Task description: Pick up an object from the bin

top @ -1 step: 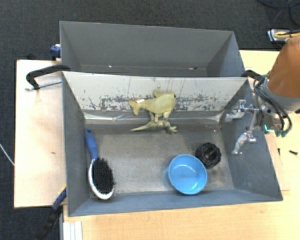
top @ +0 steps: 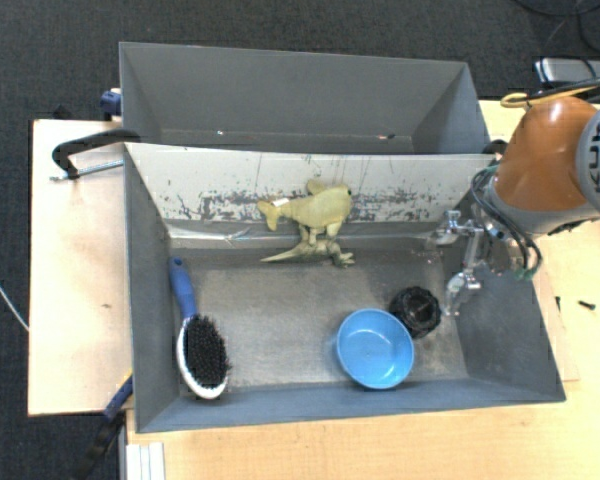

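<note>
The thing nearest the gripper (top: 450, 264) is a small black round object (top: 416, 309), squat and dark, with what looks like a ring-shaped top; finer detail cannot be made out. It is set on the floor of the grey bin (top: 270, 308) towards the right side, just beside the rim of a blue bowl (top: 376, 348) that lies nearer the front wall. The gripper is placed just above and to the right of the black object in the view, close to it but not around it. Its two silvery fingers are spread apart, and nothing is held between them. A yellow toy dinosaur (top: 315, 218) is stood against the far wall and a blue-handled hairbrush (top: 200, 348) is laid along the left wall, both well apart from the gripper.
</note>
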Controlling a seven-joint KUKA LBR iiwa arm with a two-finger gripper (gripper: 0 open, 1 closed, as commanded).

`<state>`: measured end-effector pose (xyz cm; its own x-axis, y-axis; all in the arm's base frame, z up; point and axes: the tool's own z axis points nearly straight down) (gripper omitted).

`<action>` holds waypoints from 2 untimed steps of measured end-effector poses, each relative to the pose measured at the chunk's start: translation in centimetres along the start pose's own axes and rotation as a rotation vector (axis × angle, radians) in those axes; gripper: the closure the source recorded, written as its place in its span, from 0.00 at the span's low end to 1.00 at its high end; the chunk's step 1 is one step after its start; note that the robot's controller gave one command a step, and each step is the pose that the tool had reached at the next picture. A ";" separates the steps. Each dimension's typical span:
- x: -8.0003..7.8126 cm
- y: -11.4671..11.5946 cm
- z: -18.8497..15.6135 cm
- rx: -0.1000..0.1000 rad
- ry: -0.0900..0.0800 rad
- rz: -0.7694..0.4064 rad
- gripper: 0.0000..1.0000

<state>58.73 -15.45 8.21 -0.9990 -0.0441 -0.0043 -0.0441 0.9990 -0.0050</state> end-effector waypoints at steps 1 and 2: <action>1.0 10.8 -0.8 -0.010 0.004 0.177 0.00; 1.0 10.3 -0.7 -0.005 0.004 0.181 1.00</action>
<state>57.23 -5.17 8.90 -0.9906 0.1366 -0.0005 0.1366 0.9906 0.0008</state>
